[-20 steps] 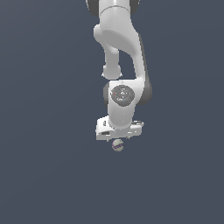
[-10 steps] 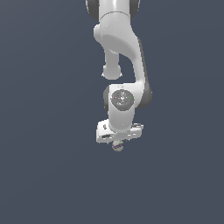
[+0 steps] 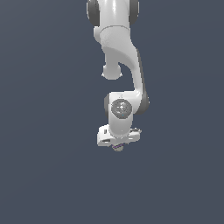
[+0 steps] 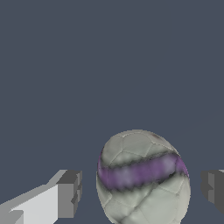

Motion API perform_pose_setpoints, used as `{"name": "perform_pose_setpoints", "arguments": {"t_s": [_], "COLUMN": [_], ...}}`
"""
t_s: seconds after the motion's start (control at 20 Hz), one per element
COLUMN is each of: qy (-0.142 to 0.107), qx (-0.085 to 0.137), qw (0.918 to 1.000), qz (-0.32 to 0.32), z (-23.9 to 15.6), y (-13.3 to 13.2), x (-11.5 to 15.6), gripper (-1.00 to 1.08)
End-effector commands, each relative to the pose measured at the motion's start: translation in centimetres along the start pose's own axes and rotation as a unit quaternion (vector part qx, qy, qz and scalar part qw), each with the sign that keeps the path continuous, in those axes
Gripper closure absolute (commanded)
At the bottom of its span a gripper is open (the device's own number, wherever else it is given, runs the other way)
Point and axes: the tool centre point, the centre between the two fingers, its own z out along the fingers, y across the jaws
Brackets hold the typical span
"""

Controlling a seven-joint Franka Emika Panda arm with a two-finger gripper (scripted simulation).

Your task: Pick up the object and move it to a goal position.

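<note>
The object is a small off-white ball (image 4: 142, 179) with a purple band around it. In the wrist view it lies between my two fingers, with a narrow gap to the finger on each side. My gripper (image 4: 141, 189) is open around it, and one grey fingertip (image 4: 69, 193) and the other (image 4: 213, 186) stand apart from it. In the exterior view the gripper (image 3: 118, 145) points down at the end of the white arm, and only the lower part of the ball (image 3: 118, 148) peeks out beneath the hand.
The white arm (image 3: 118, 57) comes down from the top of the exterior view. A plain dark grey-blue surface (image 3: 52, 175) fills everything around it. No goal marker shows.
The hand has come down over the ball, which has stayed in place. The ball stood clear below the hand a second ago; now the hand covers most of it.
</note>
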Motion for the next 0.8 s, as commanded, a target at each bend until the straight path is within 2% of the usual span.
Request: {"name": "perform_pose_setpoints", "arguments": {"t_s": [0.0, 0.2, 0.25, 0.75], "qy": [0.001, 0.001, 0.001, 0.0], "qx": [0.0, 0.0, 0.0, 0.0], "qw": [1.0, 1.0, 1.0, 1.0], "qz": [0.0, 0.0, 0.0, 0.0], "z": [0.78, 0.88, 0.88, 0.91], "y": [0.02, -0.01, -0.01, 0.01], "x": [0.05, 0.18, 0.18, 0.15], "gripper": [-0.92, -0.92, 1.08, 1.08]}}
